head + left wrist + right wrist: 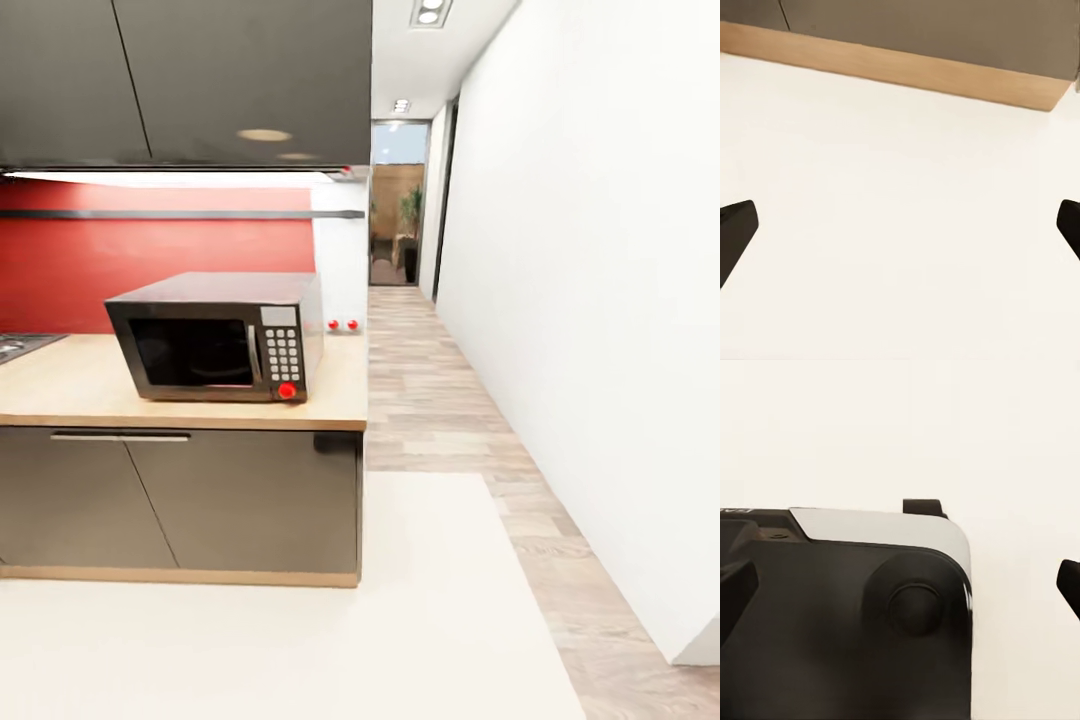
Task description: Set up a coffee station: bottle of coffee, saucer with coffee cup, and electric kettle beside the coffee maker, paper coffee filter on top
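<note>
Kitchen cabinets run along a red backsplash, and the wooden counter (70, 385) carries a microwave (220, 335) near its end; a hallway stretches off beside a white wall. None of the coffee things appear, so the robot seems to be in transit. Below the left claw (900, 229), released with fingertips wide apart, lies pale floor (900, 187), with the cabinet's wooden plinth (907, 67) beyond. The right claw (900, 585), also spread and empty, hangs over the robot's dark base (847, 622). Judging ahead, the bottle of coffee is probably rigid and smooth, best gripped around its body.
</note>
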